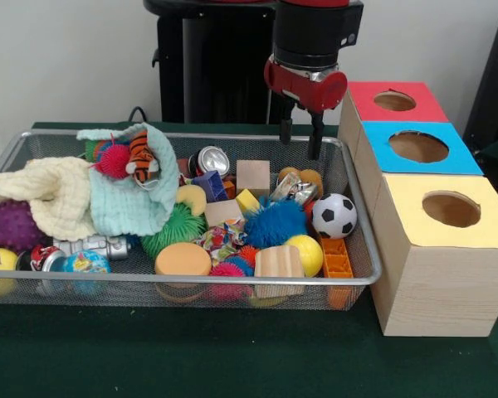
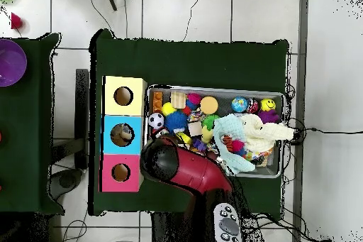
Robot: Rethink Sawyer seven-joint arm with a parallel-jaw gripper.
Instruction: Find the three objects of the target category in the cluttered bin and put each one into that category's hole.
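Observation:
The wire mesh bin [image 1: 191, 282] lies on the green table, full of toys; it also shows in the overhead view [image 2: 213, 89]. My gripper [image 1: 301, 141] hangs open and empty just above the bin's far right corner, over a crumpled silver piece [image 1: 292, 189] and beside a wooden cube [image 1: 253, 176]. A soccer ball [image 1: 334, 215], a blue spiky ball [image 1: 274, 222] and a yellow ball [image 1: 305, 253] lie below and in front of it. Three wooden boxes stand right of the bin, with red [image 1: 394, 101], blue [image 1: 419, 148] and yellow [image 1: 451, 209] tops, each with a round hole. In the overhead view the red arm [image 2: 184, 168] hides the gripper.
The bin's left half holds a light blue cloth [image 1: 133, 199], a cream cloth [image 1: 50, 195], a tiger plush [image 1: 141, 157], a can [image 1: 212, 159], a purple spiky ball [image 1: 12, 224] and an orange disc [image 1: 183, 259]. A purple bowl [image 2: 8, 62] stands on a neighbouring table.

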